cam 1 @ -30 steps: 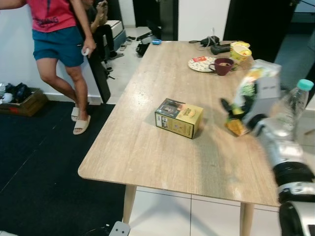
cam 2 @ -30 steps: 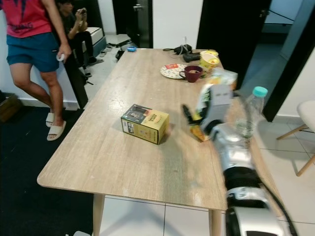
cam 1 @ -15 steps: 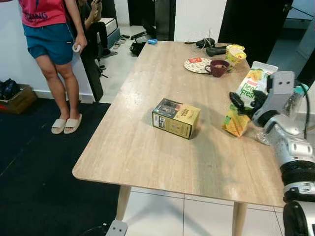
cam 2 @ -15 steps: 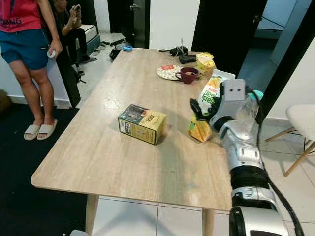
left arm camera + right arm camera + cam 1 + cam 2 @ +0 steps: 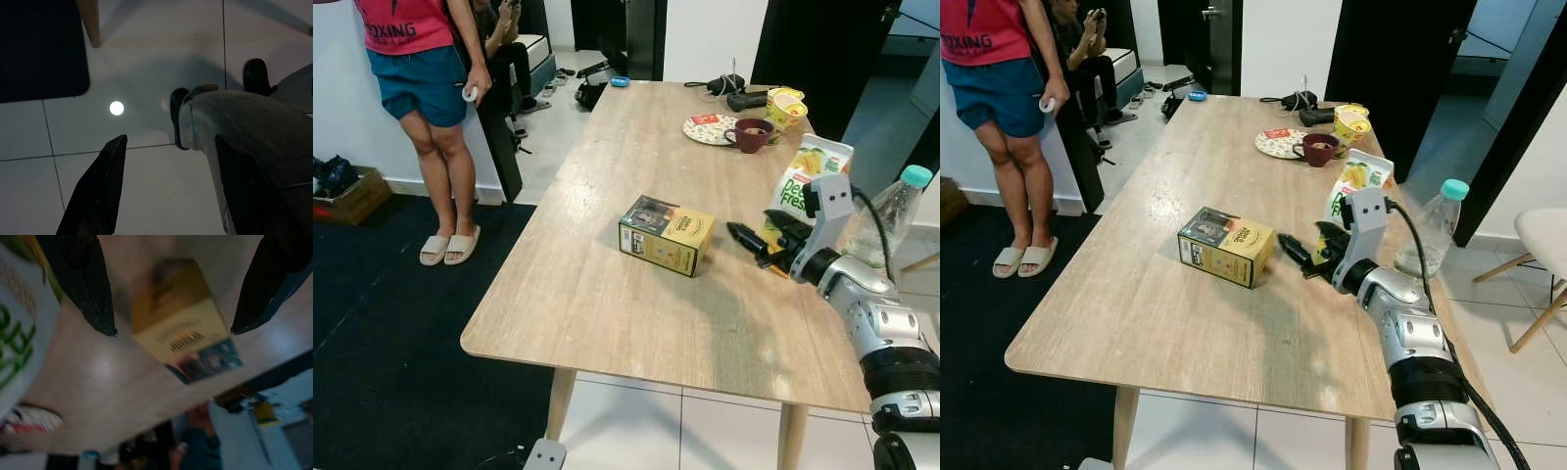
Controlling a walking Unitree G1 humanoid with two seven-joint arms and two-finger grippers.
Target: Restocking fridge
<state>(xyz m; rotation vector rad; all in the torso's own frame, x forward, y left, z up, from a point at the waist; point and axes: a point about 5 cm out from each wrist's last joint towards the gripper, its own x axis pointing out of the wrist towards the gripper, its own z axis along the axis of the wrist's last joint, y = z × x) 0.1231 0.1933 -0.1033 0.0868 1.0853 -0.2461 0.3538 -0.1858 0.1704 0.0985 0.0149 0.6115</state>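
A dark red mug (image 5: 753, 133) at the far end of the wooden table (image 5: 607, 294) holds something brownish that is too small to identify; it stands touching a patterned plate (image 5: 708, 128) bearing a small red item, with a yellow printed cup (image 5: 787, 104) just beside it. Nearer the right edge, a clear plastic bottle (image 5: 888, 211) with a teal cap stands upright; whether it holds liquid cannot be told. A soft pouch (image 5: 800, 199), white with green lettering and orange fruit on it, stands upright between the bottle and the table's middle. The yellow box (image 5: 667, 234) lies flat near the centre of the table, its top yellow with dark print and one end panel carrying a dark picture; its long axis runs roughly across the table, slightly skewed, the pictured end toward the robot's left. The right gripper (image 5: 759, 246) hovers low over the table between pouch and box, its two black fingers spread wide and empty, pointing at the box. The left gripper (image 5: 164, 188) hangs over the tiled floor, fingers wide apart. A person (image 5: 426, 108) in red shirt and blue shorts stands left of the table, another sits behind
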